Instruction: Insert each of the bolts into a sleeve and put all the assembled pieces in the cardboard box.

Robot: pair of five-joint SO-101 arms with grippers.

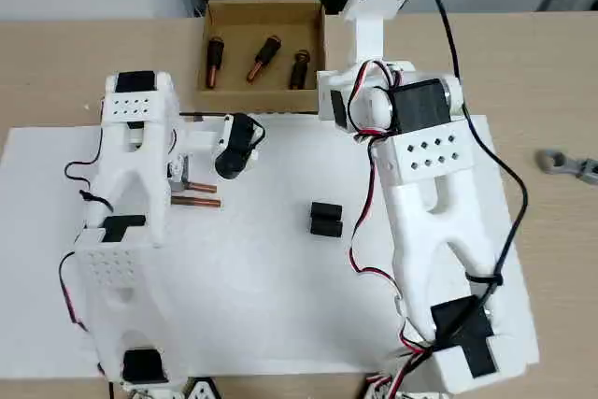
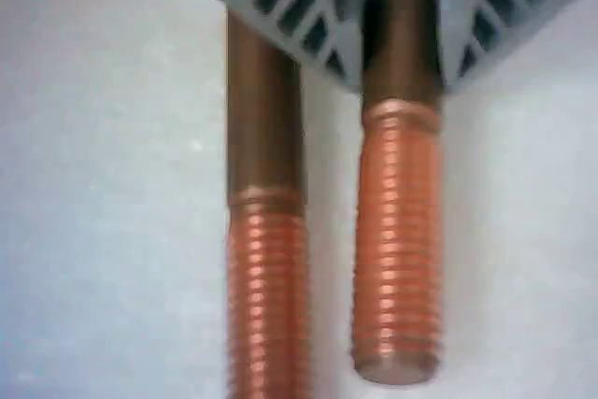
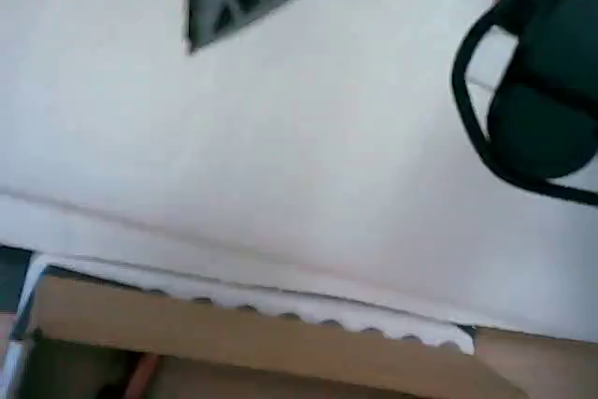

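The high view shows three assembled pieces lying in the cardboard box at the far side of the table. Two bare bolts lie side by side on the white board by the left arm and two black sleeves touch mid-board, so I judge three of five done. In the left wrist view the left gripper has its fingers closed around one bolt, the other just beside it. The right wrist view looks across the board's edge to the box wall, and I cannot tell whether the right gripper is open or closed.

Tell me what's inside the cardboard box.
Inside the cardboard box lie three bolt-and-sleeve pieces, apart from each other: left piece, middle piece, right piece. The black sleeves hide each bolt's inserted end.
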